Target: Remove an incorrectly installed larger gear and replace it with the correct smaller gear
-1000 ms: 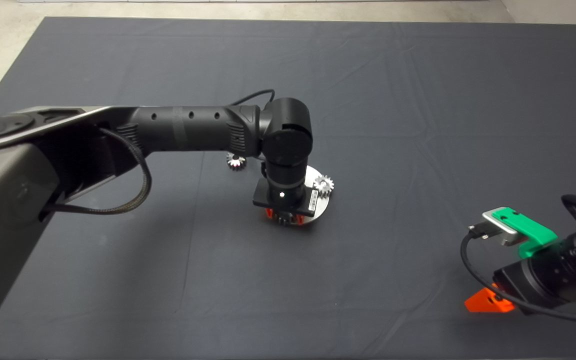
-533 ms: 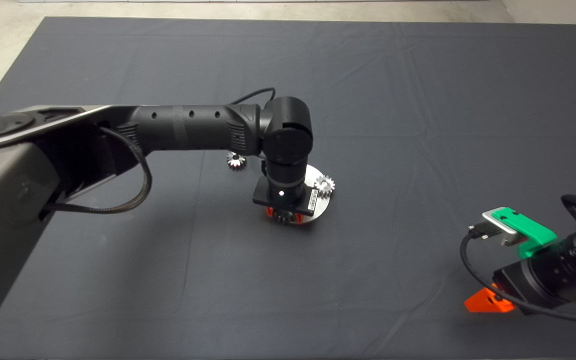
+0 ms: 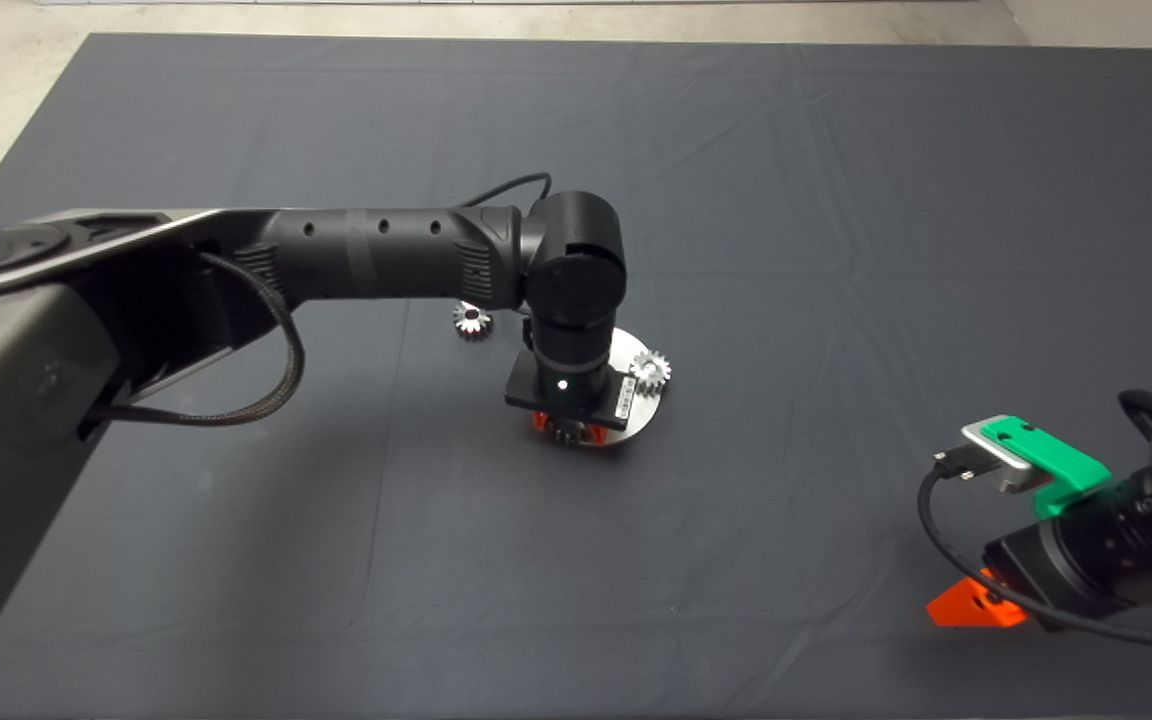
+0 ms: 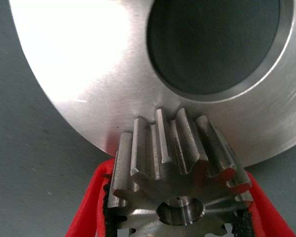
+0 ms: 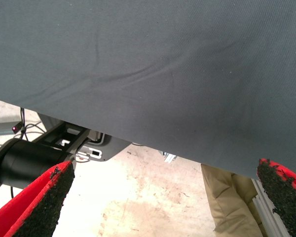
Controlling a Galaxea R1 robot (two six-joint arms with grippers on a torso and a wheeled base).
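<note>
My left gripper (image 3: 566, 432) hangs straight down over the near edge of a round silver plate (image 3: 640, 412). In the left wrist view it (image 4: 177, 205) is shut on the smaller gear (image 4: 180, 163), a steel spur gear with a centre bore. The gear sits at the rim of the plate (image 4: 89, 74), beside a large round hole (image 4: 214, 44). Another small gear (image 3: 650, 368) stands on the plate's right side. A shiny gear with a dark centre (image 3: 473, 320), seemingly the larger gear, lies on the mat left of the plate, partly under the arm. My right gripper (image 3: 976, 605) is parked at the lower right.
The left arm (image 3: 366, 260) stretches from the left edge to the mat's middle. The right wrist view shows the mat's edge, floor beyond it and the open right gripper (image 5: 167, 185). The dark mat (image 3: 836, 250) is bare to the right and front of the plate.
The left gripper with its gear has shifted very slightly at the plate's edge. The right gripper has barely moved.
</note>
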